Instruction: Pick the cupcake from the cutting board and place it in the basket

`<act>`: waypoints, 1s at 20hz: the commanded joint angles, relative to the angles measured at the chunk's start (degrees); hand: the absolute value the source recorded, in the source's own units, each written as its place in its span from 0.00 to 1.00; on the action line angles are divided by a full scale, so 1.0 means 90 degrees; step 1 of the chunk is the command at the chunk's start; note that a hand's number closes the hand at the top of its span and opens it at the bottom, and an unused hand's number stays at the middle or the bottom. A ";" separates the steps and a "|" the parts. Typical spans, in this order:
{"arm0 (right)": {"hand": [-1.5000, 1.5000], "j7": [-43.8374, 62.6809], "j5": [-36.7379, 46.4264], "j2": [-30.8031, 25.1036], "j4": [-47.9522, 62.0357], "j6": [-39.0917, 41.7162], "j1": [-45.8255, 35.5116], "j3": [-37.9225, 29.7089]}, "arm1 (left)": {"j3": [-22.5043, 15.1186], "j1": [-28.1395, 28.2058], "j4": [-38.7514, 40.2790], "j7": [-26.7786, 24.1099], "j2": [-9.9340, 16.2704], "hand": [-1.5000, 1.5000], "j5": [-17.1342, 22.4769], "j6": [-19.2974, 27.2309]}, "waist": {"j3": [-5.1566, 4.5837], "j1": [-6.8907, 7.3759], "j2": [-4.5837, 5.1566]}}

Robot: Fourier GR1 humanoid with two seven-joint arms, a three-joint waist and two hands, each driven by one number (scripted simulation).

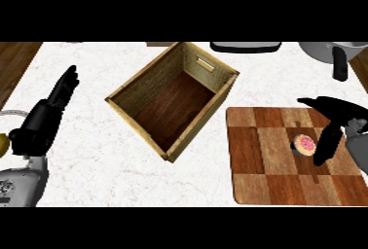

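Two hands in shot, and the action is all at the right edge of the frame. The right hand [336,127] comes in from the right side, hanging over the cutting board [259,165], fingers stretched to the left and close together, thumb pointing down the frame, holding nothing. Right between thumb and fingers sits the cupcake [305,143], pink top showing, lying on the board's right half and just beside the thumb; whether the two touch, I cannot tell. The board is a checkered wooden slab filling the lower right of the frame, lying flat on the white marble counter [93,160].

Moving left, the basket [173,99] takes the middle of the frame: a rectangular wooden box, turned at an angle, dark wooden floor showing inside, with a slot handle in its far end wall. It sits just beside the board's upper left corner.

Over at the left edge, the left hand [54,107] rests above the counter, fingers straight and together, pointing up the frame, well apart from the basket.

Along the top edge, at the upper right, sits a grey pot [332,51], with a dark object [244,46] to its left.
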 commanded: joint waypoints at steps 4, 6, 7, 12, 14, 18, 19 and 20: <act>0.00 -0.0164 0.0868 0.0478 -0.0104 -0.0187 0.0301 -0.0196 | 0.0329 0.0161 0.0073 -0.0209 0.0023 0.50 0.0045 -0.0417 | 0.0000 -0.0005 -0.0002; 0.00 -0.0648 0.1099 0.0536 0.0378 -0.0358 0.0184 -0.0302 | 0.0266 -0.0077 -0.0183 0.0225 -0.0076 0.50 -0.0078 -0.0296 | 0.0002 0.0008 0.0003; 0.00 -0.0267 0.0978 0.0724 0.0055 -0.0081 0.0145 -0.0330 | 0.0302 -0.0049 0.0602 -0.0528 -0.0184 0.50 -0.0221 -0.0270 | -0.0001 -0.0012 0.0004; 0.00 -0.0818 0.1266 0.0493 0.0097 -0.0097 0.0575 -0.0731 | 0.0390 -0.0125 0.0095 0.0027 -0.0150 0.50 -0.0232 -0.0433 | 0.0001 -0.0012 0.0001; 0.00 -0.0839 0.1355 0.0663 0.0193 -0.0092 0.0474 -0.0861 | 0.0504 0.0248 -0.0070 -0.0307 -0.0179 0.50 -0.0212 -0.0470 | 0.0000 0.0007 -0.0001; 0.00 -0.1022 0.1667 0.0833 -0.0045 -0.0222 0.1017 -0.0733 | 0.0364 0.0287 -0.0080 -0.0336 -0.0416 0.50 -0.0407 -0.0385 | 0.0000 -0.0014 -0.0003; 0.00 -0.0956 0.1803 0.0998 0.0325 -0.0173 0.0561 -0.0788 | 0.0646 -0.0021 0.0645 -0.0689 -0.0272 0.50 -0.0294 -0.0552 | 0.0000 -0.0007 0.0004; 0.00 -0.0617 0.1652 0.1023 -0.0191 -0.0051 0.0941 -0.0894 | 0.0578 -0.0081 -0.0221 0.0173 -0.0188 0.50 -0.0229 -0.0639 | 0.0000 -0.0017 -0.0007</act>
